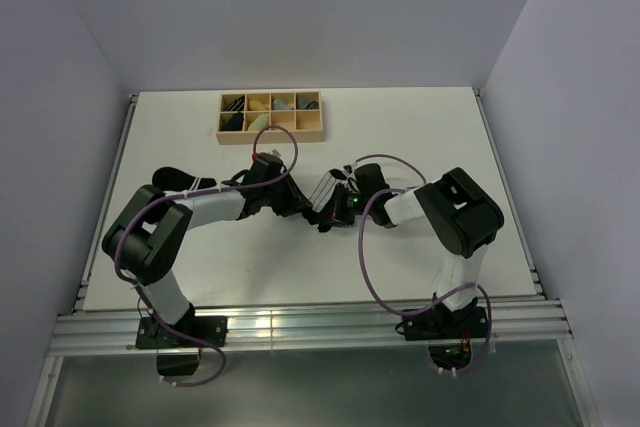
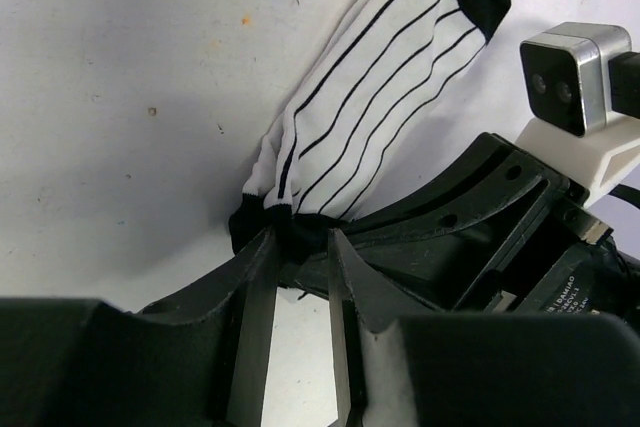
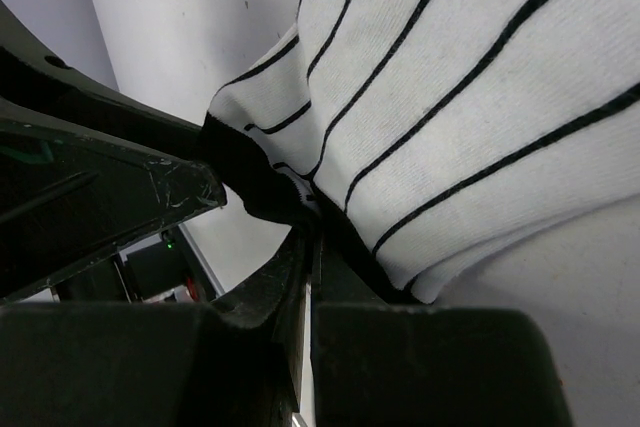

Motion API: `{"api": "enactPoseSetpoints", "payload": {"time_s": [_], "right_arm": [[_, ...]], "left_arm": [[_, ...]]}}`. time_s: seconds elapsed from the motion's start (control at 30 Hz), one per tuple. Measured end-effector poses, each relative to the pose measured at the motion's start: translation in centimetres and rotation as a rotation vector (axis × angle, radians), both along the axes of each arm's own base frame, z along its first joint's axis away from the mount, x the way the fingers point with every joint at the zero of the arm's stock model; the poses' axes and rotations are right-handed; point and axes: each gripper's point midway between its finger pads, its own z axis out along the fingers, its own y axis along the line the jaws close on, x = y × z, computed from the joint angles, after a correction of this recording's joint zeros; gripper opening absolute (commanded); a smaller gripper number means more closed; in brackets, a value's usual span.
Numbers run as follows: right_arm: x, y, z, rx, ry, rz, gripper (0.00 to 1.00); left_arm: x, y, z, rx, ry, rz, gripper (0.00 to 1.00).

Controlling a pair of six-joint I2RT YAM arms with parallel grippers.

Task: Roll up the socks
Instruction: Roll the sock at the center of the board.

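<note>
Right fingers (image 3: pixel 265 297) pinch the black edge of the striped sock (image 2: pixel 390 97). Left fingers (image 2: pixel 250 327) straddle its black end; grip cannot be confirmed. Recommend securing both holds, then rolling tightly.

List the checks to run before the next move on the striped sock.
1. Grip of right hand on striped sock: ok, shut on its black edge.
2. Grip of left hand: cannot tell; the black end sits between its fingers, with a gap showing.
3. Sock rolled: not ok, it is stretched out unrolled.
4. Whereabouts of black sock: in the left part of the wooden tray.
5. Spacing between the hands: cannot tell; they sit very close.
</note>
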Motion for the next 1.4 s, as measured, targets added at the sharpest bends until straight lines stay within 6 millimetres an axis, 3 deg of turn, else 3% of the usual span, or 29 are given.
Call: {"api": "enactPoseSetpoints", "payload": {"time_s": [0.27,0.73,1.07,1.23,1.4], "right_arm": [[0.0,0.0,-0.1,0.003,0.008,0.004,0.0],[0.1,0.0,-0.2,-0.007,-0.004,0.021,0.0],[0.3,-1.3,0.5,-0.109,-0.089,0.02,0.3],[-0.6,-2.9,1.0,-0.217,-0.138,0.014,0.33],[-1.1,-4.3,2.2,-0.369,-0.253,0.014,0.27]], "left_arm": [[0.2,0.0,-0.1,0.001,-0.004,0.002,0.3],[1.5,-0.4,-1.9,0.029,0.049,0.061,0.16],[1.4,-0.1,-2.2,0.061,0.083,0.102,0.1],[1.5,-0.2,-2.3,0.099,0.08,0.089,0.09],[1.5,-0.3,-2.3,0.139,0.074,0.062,0.09]]}}
